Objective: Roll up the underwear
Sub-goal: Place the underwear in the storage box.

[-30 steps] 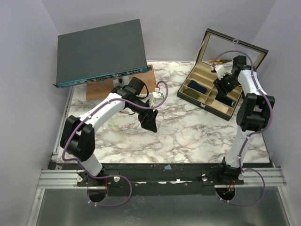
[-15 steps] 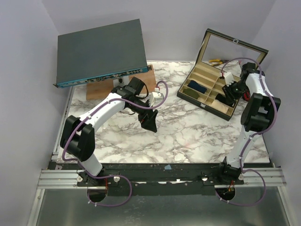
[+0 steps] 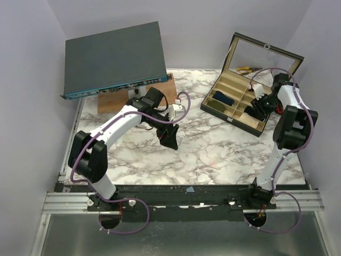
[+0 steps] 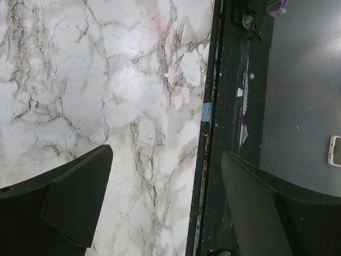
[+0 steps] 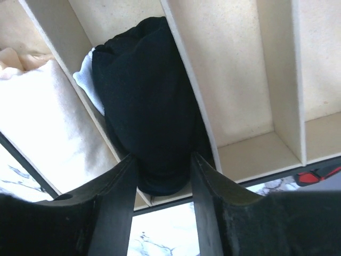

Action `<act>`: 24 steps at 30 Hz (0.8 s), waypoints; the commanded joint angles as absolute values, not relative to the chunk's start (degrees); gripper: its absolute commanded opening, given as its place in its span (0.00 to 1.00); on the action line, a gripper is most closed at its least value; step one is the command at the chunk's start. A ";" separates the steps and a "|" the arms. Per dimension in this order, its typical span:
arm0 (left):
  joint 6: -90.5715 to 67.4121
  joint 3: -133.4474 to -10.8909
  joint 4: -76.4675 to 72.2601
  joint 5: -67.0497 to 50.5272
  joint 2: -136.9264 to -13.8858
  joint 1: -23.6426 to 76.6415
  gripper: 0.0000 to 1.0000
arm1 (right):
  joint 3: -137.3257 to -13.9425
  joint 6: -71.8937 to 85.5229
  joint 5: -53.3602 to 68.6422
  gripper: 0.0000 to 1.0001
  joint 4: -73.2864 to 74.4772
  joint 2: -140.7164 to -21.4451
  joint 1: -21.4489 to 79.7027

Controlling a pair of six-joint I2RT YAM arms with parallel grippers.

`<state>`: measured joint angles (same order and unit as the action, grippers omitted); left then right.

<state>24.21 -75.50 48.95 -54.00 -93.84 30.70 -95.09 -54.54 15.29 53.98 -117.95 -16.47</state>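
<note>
The underwear point(image 5: 146, 101) is a bunched black fabric bundle with a bit of white trim. It lies in a compartment of the open wooden box point(image 3: 232, 119). My right gripper point(image 5: 162, 160) has both fingers pressed against the bundle's near end and is partly open. From above, the right gripper point(image 3: 257, 108) sits low at the box's right end, with the underwear point(image 3: 251, 111) a dark patch beside it. My left gripper point(image 3: 170, 140) hangs open and empty over the marble table's middle. In the left wrist view, the left gripper point(image 4: 165, 160) has its jaws wide apart.
A small dark blue roll point(image 3: 224, 98) lies in another compartment, and white fabric point(image 5: 37, 101) fills the one beside the underwear. The box lid point(image 3: 266, 56) stands open behind. A dark network switch point(image 3: 114, 58) rests on a wooden block point(image 3: 114, 102) at the back left.
My right arm has moved a little further toward the box's right end and dropped lower. It has barely moved in the last half second. The left arm has not moved.
</note>
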 commanded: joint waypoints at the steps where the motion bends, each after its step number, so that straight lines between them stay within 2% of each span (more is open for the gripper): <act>1: 24.94 -74.72 47.92 -55.68 -91.89 30.21 0.89 | -97.48 -52.64 16.42 0.50 54.93 -115.10 -16.52; 4: 24.83 -74.26 47.41 -55.66 -91.39 30.15 0.91 | -100.89 -50.62 17.80 0.56 55.52 -113.67 -16.51; 9: 23.80 -73.68 46.23 -54.13 -90.46 29.98 0.92 | -104.89 -45.28 19.19 0.59 53.48 -111.02 -16.52; 17: 22.03 -69.69 40.26 -45.90 -83.86 29.97 0.96 | -108.42 -34.73 18.95 0.71 45.25 -107.23 -16.57; 24: 21.28 -67.59 37.34 -40.07 -77.26 29.88 0.99 | -118.54 -27.53 18.73 0.92 43.27 -108.07 -16.52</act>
<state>22.17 -68.40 41.10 -45.71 -81.54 30.33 -111.72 -33.78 17.89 46.33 -108.14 -16.45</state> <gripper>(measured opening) 0.987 0.858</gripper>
